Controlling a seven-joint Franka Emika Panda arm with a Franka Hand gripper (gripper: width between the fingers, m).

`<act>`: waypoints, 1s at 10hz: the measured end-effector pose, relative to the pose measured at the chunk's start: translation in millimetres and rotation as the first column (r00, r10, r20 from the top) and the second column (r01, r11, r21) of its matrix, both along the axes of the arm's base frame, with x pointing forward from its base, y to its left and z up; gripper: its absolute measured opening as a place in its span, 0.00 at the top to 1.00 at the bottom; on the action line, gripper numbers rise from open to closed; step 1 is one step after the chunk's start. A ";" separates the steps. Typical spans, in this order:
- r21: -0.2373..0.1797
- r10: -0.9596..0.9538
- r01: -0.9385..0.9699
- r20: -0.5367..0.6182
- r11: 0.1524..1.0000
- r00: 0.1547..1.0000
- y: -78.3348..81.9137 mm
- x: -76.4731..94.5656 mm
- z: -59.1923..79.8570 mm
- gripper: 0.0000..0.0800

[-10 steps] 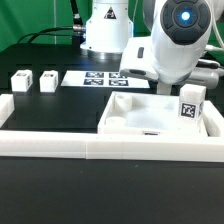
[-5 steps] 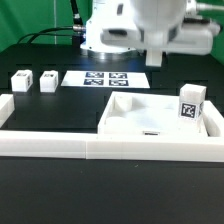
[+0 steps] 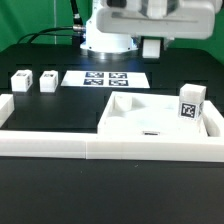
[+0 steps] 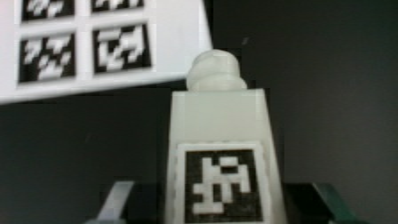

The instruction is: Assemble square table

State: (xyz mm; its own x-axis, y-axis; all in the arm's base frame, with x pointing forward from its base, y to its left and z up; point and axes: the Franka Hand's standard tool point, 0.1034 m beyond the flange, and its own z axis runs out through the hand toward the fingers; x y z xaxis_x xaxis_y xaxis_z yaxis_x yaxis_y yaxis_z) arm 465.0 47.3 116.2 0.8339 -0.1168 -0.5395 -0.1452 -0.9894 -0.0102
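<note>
Wrist view shows one white leg block (image 4: 217, 150) lying lengthwise between the two fingers (image 4: 121, 203). Its tag faces the camera and its screw tip points away, toward the dark bench (image 4: 320, 60) and the marker board (image 4: 89, 45). The fingers are closed partway and press on both sides of this leg, so it is gripped. Probably it is held at the tagged end so that the tip is free for a hole in the square slab (image 3: 125, 128). In the exterior view the slab lies just behind the border wall (image 3: 60, 145), which likely stops it from sliding. A second leg (image 3: 191, 103) stands on its corner at the exterior view's right. A third leg (image 3: 20, 82) and a fourth leg (image 3: 48, 80) wait on the bench, well apart from the slab.
</note>
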 end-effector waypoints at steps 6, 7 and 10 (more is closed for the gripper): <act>-0.045 0.039 -0.021 0.456 0.999 0.889 -24.6 79.4 38.5 0.64; -0.054 0.043 -0.016 0.533 0.998 0.845 -25.0 86.6 38.9 0.64; -0.082 0.057 0.001 0.698 0.997 0.714 -28.5 97.0 38.2 0.64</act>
